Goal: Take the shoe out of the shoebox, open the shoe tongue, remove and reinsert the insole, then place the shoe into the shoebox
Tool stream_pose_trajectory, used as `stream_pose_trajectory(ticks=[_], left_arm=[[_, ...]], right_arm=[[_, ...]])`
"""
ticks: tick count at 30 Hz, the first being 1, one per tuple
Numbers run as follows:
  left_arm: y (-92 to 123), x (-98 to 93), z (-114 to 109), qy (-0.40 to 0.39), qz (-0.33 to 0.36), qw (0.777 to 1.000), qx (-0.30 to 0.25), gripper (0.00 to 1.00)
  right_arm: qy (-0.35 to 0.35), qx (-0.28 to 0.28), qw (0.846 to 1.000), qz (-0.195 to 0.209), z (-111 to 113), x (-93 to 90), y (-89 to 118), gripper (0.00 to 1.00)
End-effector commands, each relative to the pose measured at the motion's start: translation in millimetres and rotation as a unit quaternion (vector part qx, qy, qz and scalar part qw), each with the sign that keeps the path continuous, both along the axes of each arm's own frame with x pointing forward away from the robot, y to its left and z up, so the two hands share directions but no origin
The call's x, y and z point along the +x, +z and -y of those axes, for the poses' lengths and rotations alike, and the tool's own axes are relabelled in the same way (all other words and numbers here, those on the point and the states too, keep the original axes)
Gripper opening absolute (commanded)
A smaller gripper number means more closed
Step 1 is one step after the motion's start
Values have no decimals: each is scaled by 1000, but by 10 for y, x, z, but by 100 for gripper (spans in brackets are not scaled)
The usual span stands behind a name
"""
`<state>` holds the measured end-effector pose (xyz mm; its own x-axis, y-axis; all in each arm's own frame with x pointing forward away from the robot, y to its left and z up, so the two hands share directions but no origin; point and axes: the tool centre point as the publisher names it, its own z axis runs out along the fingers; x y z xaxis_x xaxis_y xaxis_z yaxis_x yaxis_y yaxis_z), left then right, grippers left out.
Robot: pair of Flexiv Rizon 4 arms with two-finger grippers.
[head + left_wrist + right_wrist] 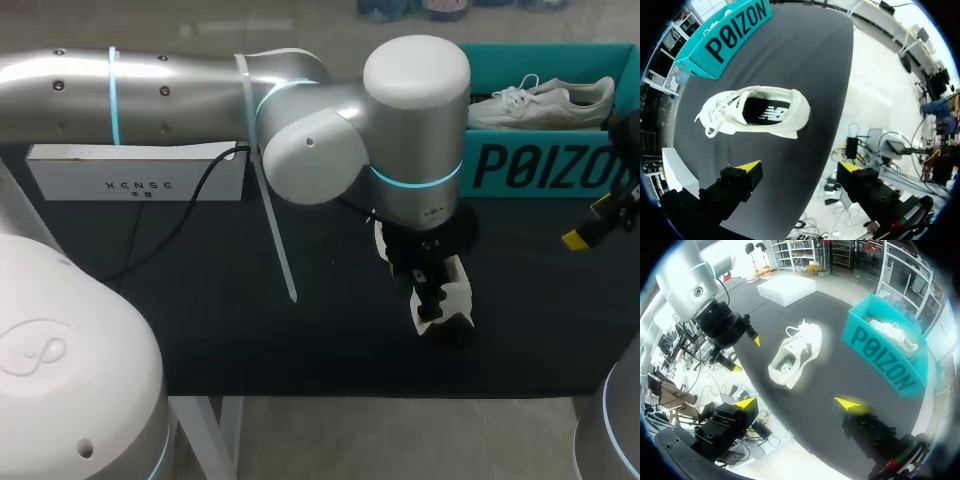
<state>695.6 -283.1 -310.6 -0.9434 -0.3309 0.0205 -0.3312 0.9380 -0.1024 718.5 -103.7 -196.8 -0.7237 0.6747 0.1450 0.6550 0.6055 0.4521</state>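
A white sneaker [755, 112] lies on its sole on the black mat, out of the box, with its dark insole showing through the opening. My left gripper [800, 167] hangs open just above it, yellow tips apart and touching nothing. In the head view this gripper [432, 288] covers most of the sneaker [462, 290]. The right wrist view shows the sneaker [795, 355] ahead of my open right gripper [797, 403], which is empty. The teal shoebox [540, 165] stands at the back right with a second white shoe [545, 100] inside. My right gripper [600, 225] is at the right, in front of the box.
A flat white box [135, 172] sits at the back left with a black cable from my left arm hanging in front of it. The sneaker lies near the table's front edge [832, 150]. The mat between the sneaker and the shoebox [885, 357] is bare.
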Motion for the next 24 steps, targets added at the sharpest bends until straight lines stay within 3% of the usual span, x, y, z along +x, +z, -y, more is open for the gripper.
stream_pose_trajectory(ticks=[1,14,24], left_arm=[[-106,106,358,-1,-19,1000,20,100],[-377,262,739,21,-51,998,18,100],[-449,261,716,37,-67,996,35,100]], right_arm=[[-1,0,1000,1,-1,-12,-8,100],[-1,0,1000,1,-1,-12,-8,100],[-1,0,1000,1,-1,-12,-8,100]])
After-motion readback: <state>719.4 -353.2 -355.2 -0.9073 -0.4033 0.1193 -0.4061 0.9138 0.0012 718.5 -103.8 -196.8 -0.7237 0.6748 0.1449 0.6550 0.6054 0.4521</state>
